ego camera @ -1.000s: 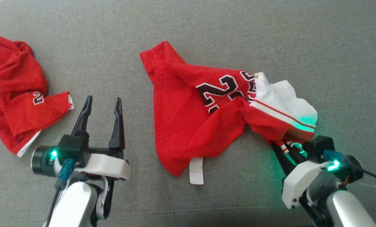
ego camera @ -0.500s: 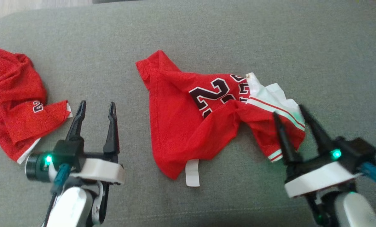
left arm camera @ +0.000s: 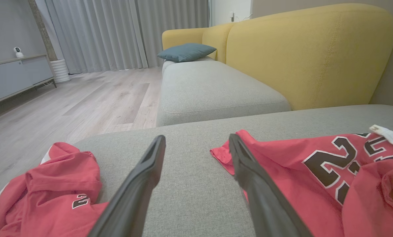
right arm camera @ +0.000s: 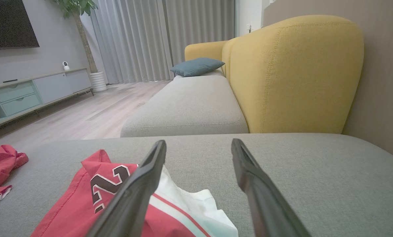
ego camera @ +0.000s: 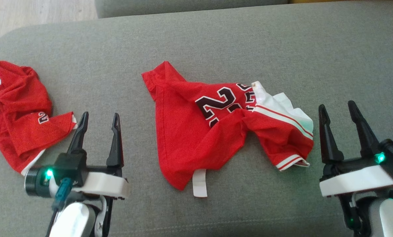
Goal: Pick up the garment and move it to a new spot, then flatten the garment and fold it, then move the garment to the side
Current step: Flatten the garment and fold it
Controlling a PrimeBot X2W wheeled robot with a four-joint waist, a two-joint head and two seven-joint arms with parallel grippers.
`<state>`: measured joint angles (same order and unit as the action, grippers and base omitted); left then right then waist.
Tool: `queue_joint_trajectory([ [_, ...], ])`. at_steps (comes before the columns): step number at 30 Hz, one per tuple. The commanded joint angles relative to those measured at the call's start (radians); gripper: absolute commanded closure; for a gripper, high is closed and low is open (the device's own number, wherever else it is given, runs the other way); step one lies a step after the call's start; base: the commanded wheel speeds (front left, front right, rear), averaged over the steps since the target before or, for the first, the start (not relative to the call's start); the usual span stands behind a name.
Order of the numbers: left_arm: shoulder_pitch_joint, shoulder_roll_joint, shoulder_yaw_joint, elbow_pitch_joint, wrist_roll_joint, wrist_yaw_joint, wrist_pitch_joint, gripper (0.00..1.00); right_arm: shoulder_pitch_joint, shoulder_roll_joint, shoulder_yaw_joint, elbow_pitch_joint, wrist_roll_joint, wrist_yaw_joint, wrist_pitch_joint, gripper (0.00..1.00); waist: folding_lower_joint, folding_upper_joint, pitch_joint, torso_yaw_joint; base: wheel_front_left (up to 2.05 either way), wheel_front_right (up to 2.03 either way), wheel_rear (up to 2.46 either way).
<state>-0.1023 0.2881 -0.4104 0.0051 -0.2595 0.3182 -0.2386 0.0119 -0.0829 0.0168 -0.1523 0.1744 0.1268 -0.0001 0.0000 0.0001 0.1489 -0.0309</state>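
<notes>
Nearest us, our left gripper (ego camera: 100,114) and right gripper (ego camera: 336,105) hover over the grey cushion (ego camera: 216,42), each with its fingers spread apart and gripping nothing. Between them, slightly farther out, the red garment (ego camera: 199,138) lies crumpled on the cushion, number up, its white panel toward our right gripper without touching it. A second red garment (ego camera: 18,112) sits bunched at the left. Beyond stand a yellow backrest (left arm camera: 308,52) and a blue pillow (left arm camera: 186,52).

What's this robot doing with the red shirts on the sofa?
It is tidying clothes. A red jersey lies crumpled in the middle of the grey cushion, not yet flattened or folded. The left gripper and right gripper hover open on either side of it, holding nothing. Another red garment lies bunched further left.
</notes>
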Motion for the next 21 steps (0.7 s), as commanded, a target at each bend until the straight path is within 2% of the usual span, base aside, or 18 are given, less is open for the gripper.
queue_joint_trajectory([
  [1,-0.015,0.027,0.033,-0.034,-0.002,0.006,0.002,0.00,-0.017,-0.001,0.016,-0.033,-0.008,0.004,-0.001,0.00,0.0000,-0.0001,-0.002,0.000,0.00,0.00,0.00],
  [8,-0.010,0.028,0.024,-0.037,-0.007,0.004,0.007,0.00,-0.012,0.004,0.019,-0.032,-0.012,0.004,0.010,0.00,0.0000,-0.0001,-0.005,0.000,0.00,0.00,0.00],
  [12,-0.013,0.017,-0.031,-0.036,-0.049,-0.059,0.085,0.00,-0.012,0.005,0.026,-0.029,-0.010,0.004,0.020,0.00,0.0000,-0.0001,0.008,0.004,0.00,0.00,0.00],
  [17,-0.006,-0.012,-0.137,-0.009,-0.113,-0.143,0.269,0.00,-0.012,0.007,0.037,-0.029,-0.007,0.004,0.029,0.00,0.0000,-0.0001,0.029,0.005,0.00,0.00,0.00],
  [21,0.009,-0.028,-0.185,0.012,-0.154,-0.178,0.358,0.00,-0.018,0.008,0.040,-0.028,-0.006,0.004,0.030,0.00,0.0000,-0.0001,0.048,0.002,0.00,0.00,0.00],
])
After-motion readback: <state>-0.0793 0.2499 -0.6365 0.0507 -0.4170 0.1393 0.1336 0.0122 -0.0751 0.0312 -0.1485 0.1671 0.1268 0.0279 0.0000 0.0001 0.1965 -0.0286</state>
